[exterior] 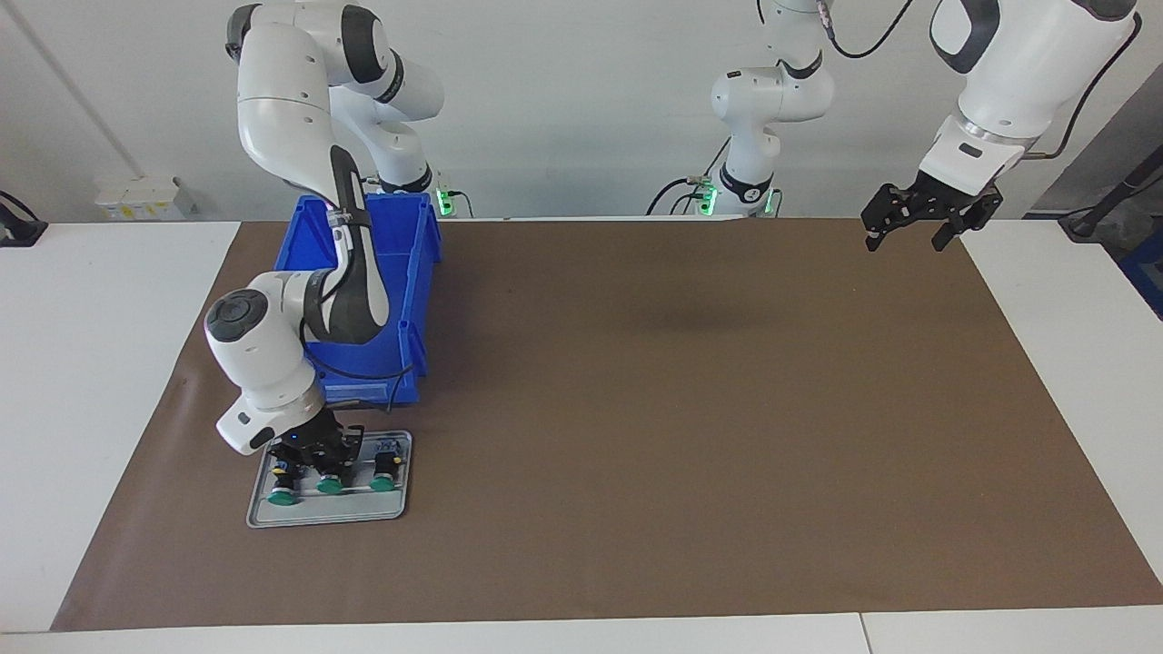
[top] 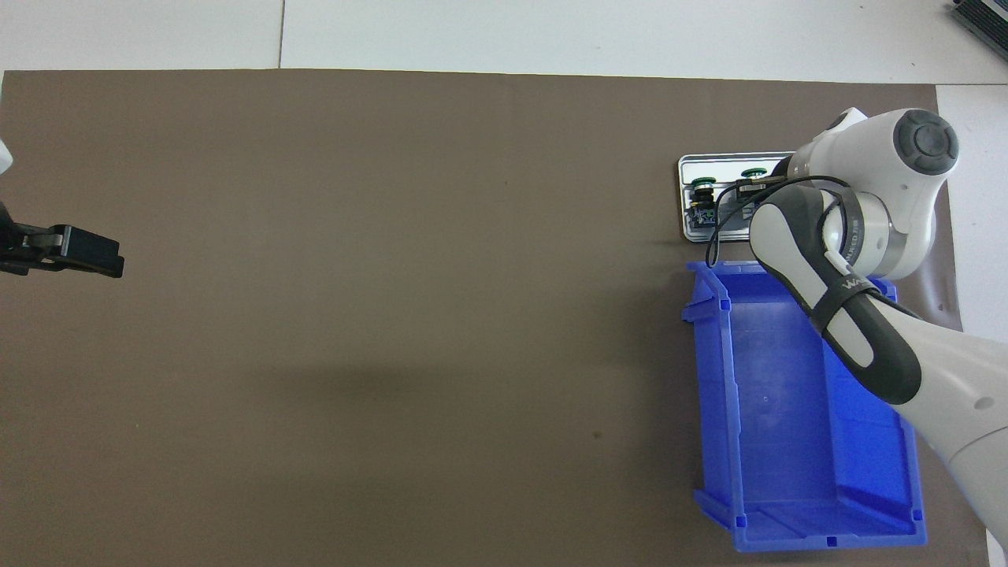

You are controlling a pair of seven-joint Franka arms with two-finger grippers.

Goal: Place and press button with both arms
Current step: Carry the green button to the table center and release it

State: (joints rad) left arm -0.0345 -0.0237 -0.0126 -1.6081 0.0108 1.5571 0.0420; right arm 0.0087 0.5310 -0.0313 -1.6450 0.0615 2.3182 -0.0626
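Three green-capped buttons lie side by side on a small grey tray (exterior: 327,514): one toward the right arm's end (exterior: 283,496), a middle one (exterior: 329,485) and a third (exterior: 382,481). My right gripper (exterior: 323,454) is down at the tray, over the body of the middle button. In the overhead view the right arm's wrist hides that gripper and part of the tray (top: 690,162); one button (top: 703,189) and a second green cap (top: 752,172) show there. My left gripper (exterior: 909,238) waits open and empty, raised over the mat's edge at the left arm's end, and shows in the overhead view (top: 83,253).
An empty blue bin (exterior: 420,272) stands next to the tray, nearer to the robots, also in the overhead view (top: 787,409). The right arm reaches over the bin. A brown mat (exterior: 690,409) covers the table.
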